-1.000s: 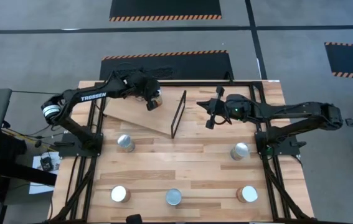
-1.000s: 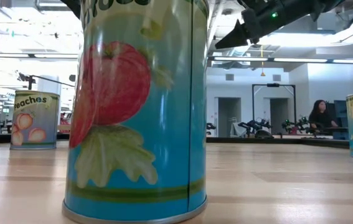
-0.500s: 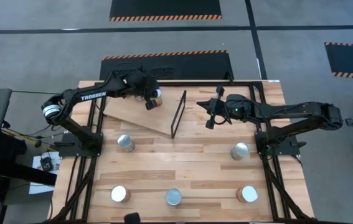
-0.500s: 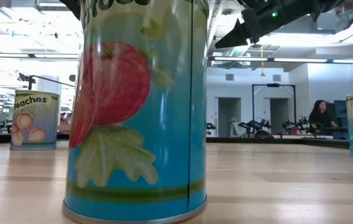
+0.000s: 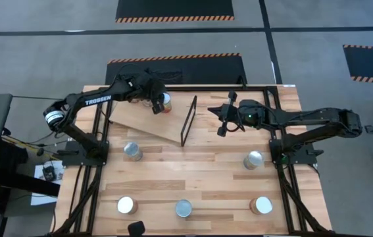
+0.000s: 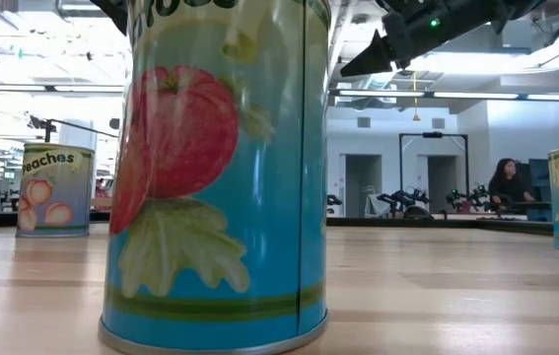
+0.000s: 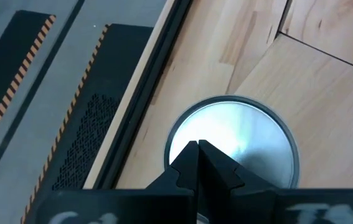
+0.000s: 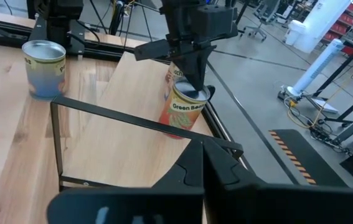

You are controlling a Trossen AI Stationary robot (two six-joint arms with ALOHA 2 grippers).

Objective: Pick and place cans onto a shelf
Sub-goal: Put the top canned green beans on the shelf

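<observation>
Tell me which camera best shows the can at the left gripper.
The right wrist view: the Green Beans can stands on the shelf with the left gripper at its top. The high view shows it small; the left wrist view shows only its lid; the low view misses it.

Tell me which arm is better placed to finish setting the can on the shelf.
Left. The left gripper is right at the can by the shelf edge; the right gripper hangs empty beyond the shelf's black frame.

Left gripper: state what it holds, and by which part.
Nothing. The left gripper is shut, fingers together over the silver top of the can on the shelf.
</observation>
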